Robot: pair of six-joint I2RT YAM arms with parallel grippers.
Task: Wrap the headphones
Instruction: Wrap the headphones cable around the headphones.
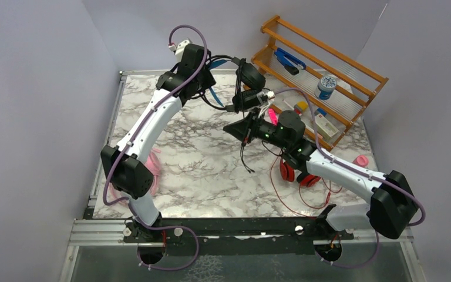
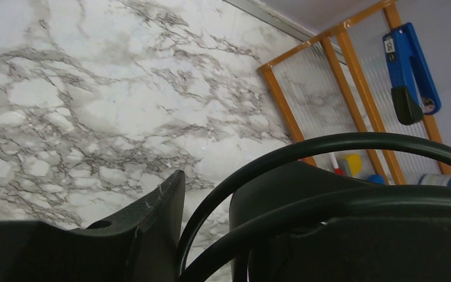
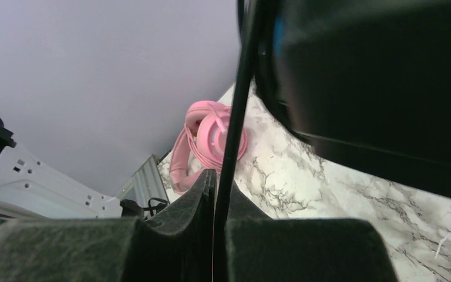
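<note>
Black headphones [image 1: 250, 76]: band clamped in left gripper [image 2: 208, 200], raised above worktop [image 1: 205, 170]. Cable [image 3: 236, 117]: pinched in narrow right gripper [image 3: 218, 188]. Pink headphones [image 3: 211, 138], red headphones [image 1: 296, 175]: lying on worktop.

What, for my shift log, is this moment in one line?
step: wrapping | left gripper: shut on black headphones, lifted | right gripper: pinching cable | pink headphones, red headphones: on table

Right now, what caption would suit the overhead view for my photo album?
The left gripper holds black headphones above the marble table while the right gripper pinches their cable.
</note>
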